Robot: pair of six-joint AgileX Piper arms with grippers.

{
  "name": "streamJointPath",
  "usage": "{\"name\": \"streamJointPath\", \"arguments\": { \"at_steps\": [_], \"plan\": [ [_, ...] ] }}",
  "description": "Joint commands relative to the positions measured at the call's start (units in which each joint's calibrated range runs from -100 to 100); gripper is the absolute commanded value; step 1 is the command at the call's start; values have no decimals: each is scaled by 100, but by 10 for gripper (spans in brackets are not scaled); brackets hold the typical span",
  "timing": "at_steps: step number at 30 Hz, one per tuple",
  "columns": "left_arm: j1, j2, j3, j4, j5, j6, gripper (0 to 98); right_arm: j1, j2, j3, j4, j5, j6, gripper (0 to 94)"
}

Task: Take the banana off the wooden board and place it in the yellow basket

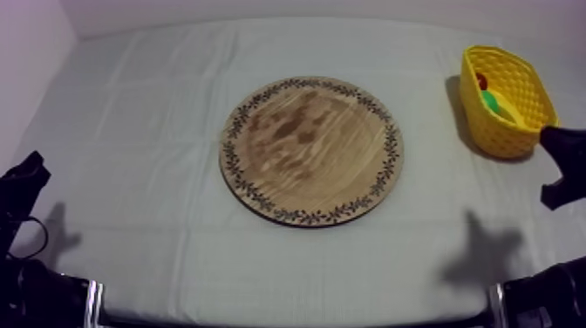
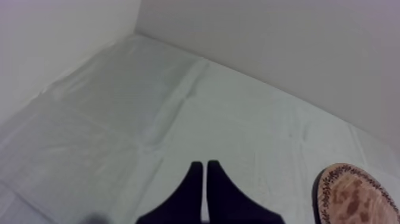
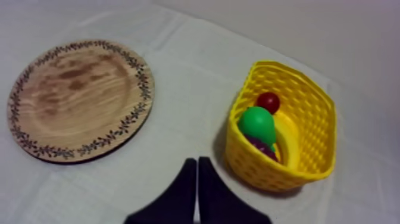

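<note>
We judge it done: banana (image 3: 288, 140) in yellow basket (image 3: 256, 167), wooden board (image 1: 310, 148) bare, left hand (image 2: 204, 165) and right hand (image 3: 197, 162) each shut.

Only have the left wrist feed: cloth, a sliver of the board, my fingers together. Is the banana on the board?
Observer: No. The wooden board is bare from rim to rim in the top view.
Operator: Where's the banana, then?
Observer: In the yellow basket. The banana lies along its inner wall, beside the pear.
Operator: Is the right arm holding anything?
Observer: No. The right gripper is shut on nothing, over the cloth near the basket.
</note>
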Motion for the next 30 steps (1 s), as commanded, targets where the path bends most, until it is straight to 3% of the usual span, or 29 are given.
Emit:
{"name": "streamJointPath", "arguments": {
  "at_steps": [1,9,12,15,20,30],
  "plan": [
    [1,0,-1,-1,0,-2,1,-36,-801,344,-18,18,-167,5],
    [1,0,-1,-1,0,-2,1,-232,-1209,1038,-217,-465,-872,6],
    [1,0,-1,10,0,-9,1,-340,-1230,1501,317,-848,-1398,5],
    [1,0,-1,15,0,-3,1,-376,-1238,1785,692,-1198,-1091,4],
    [1,0,-1,18,0,-11,1,-378,-1242,1977,846,-1361,-248,3],
    [1,0,-1,18,0,-12,1,-377,-1243,2081,872,-1532,-491,3]
  ]
}}
